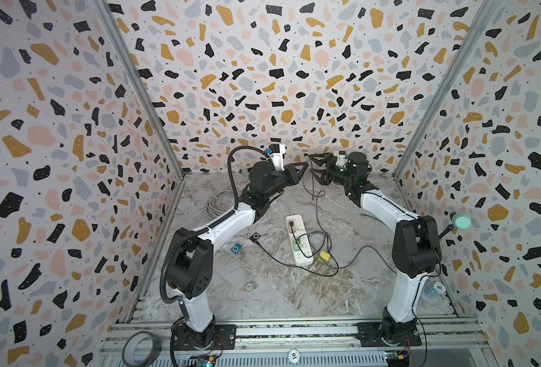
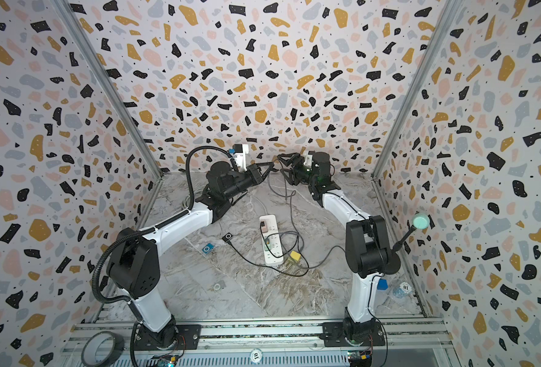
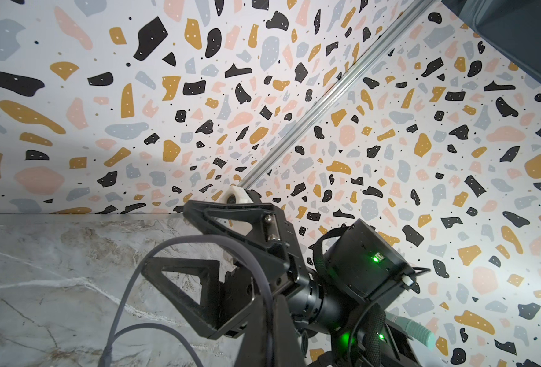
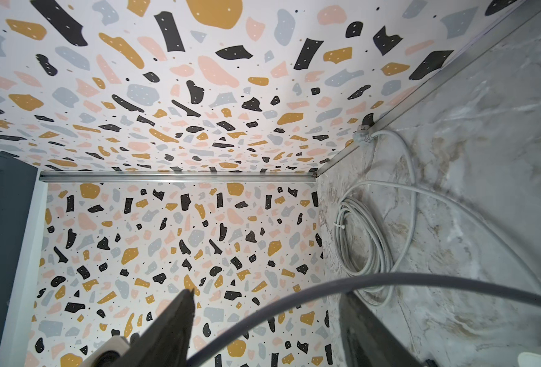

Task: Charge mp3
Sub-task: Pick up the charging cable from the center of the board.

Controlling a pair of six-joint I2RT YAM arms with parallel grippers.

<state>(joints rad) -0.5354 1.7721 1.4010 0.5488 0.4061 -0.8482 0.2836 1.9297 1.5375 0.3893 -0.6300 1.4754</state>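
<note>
Left gripper (image 1: 306, 165) is clamped tightly on the grey cable (image 4: 294, 297), while the right gripper (image 1: 311, 163) is closing with that cable run between its jaws

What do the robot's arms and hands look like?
White shells with black joints. The left arm wears a ribbed black hose; the right arm has a thin black wire. The left hand and right hand are black, with triangle-shaped fingers.

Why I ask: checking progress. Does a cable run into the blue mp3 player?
No, in a top view the blue mp3 player lies by itself, with no cable touching it.
</note>
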